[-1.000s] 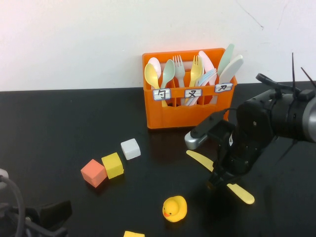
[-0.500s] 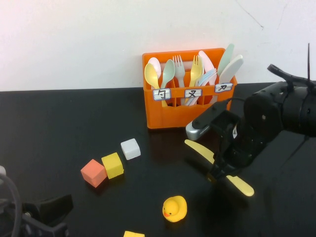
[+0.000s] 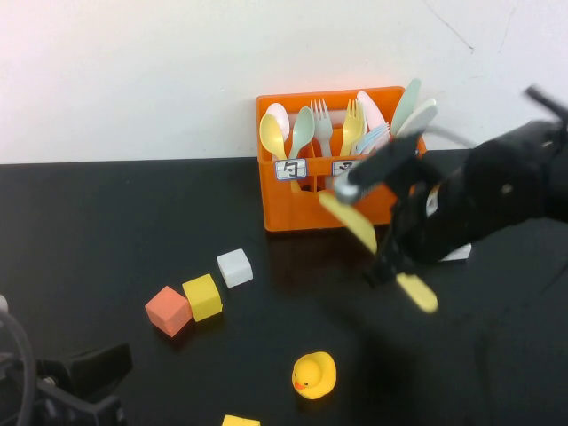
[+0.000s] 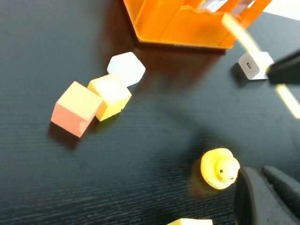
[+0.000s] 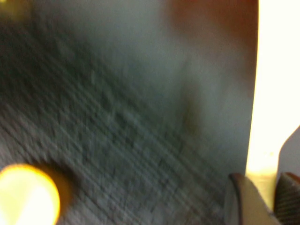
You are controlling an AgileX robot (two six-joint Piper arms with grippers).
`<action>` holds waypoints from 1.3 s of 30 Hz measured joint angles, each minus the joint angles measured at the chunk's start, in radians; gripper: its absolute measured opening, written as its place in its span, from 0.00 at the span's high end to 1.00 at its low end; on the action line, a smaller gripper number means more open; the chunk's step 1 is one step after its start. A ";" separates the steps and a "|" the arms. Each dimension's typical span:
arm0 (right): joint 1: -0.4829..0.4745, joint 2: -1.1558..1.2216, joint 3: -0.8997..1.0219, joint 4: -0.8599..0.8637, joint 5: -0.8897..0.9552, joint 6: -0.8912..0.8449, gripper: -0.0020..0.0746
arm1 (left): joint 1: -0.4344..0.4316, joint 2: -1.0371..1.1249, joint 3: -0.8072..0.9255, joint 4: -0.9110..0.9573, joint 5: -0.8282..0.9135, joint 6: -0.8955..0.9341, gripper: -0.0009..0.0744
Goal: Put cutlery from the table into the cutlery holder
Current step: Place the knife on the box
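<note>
My right gripper [image 3: 388, 266] is shut on the pale yellow knife [image 3: 359, 227] and holds it tilted in the air, just in front of the orange cutlery holder [image 3: 302, 204]. The knife shows between the right fingers in the right wrist view [image 5: 269, 93] and as a blurred streak in the left wrist view [image 4: 241, 35]. The holder stands at the back of the black table [image 3: 115, 222] and holds several spoons, forks and knives, a pale blue fork [image 3: 373, 138] among them. My left gripper [image 4: 262, 194] is parked well above the table at the near left, its fingers close together over nothing.
A yellow rubber duck [image 3: 314, 374] sits near the front. A white cube [image 3: 234, 267], a yellow cube [image 3: 202, 296] and an orange-red cube [image 3: 169, 311] lie left of centre. A white charger block [image 4: 253, 65] lies right of the holder. Another yellow block [image 3: 240, 421] is at the front edge.
My right gripper has lifted the yellow knife off the table and carried it up and back toward the holder. The left arm has barely moved.
</note>
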 joint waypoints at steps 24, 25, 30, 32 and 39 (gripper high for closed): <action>-0.068 -0.166 0.000 0.107 -0.776 0.000 0.81 | 0.000 0.000 0.000 0.000 -0.033 0.000 0.99; -0.078 -0.158 0.000 0.136 -0.796 0.000 0.81 | 0.000 0.000 0.000 0.000 -0.033 0.000 0.99; -0.097 -0.096 0.000 0.195 -0.859 0.000 0.81 | 0.000 0.000 0.000 0.000 -0.033 0.000 0.99; -0.097 -0.065 0.000 0.199 -0.894 0.000 0.81 | 0.000 0.000 0.000 0.000 -0.033 0.000 0.99; -0.097 0.039 0.000 0.213 -1.023 0.000 0.81 | 0.000 0.000 0.000 0.002 -0.033 0.000 0.99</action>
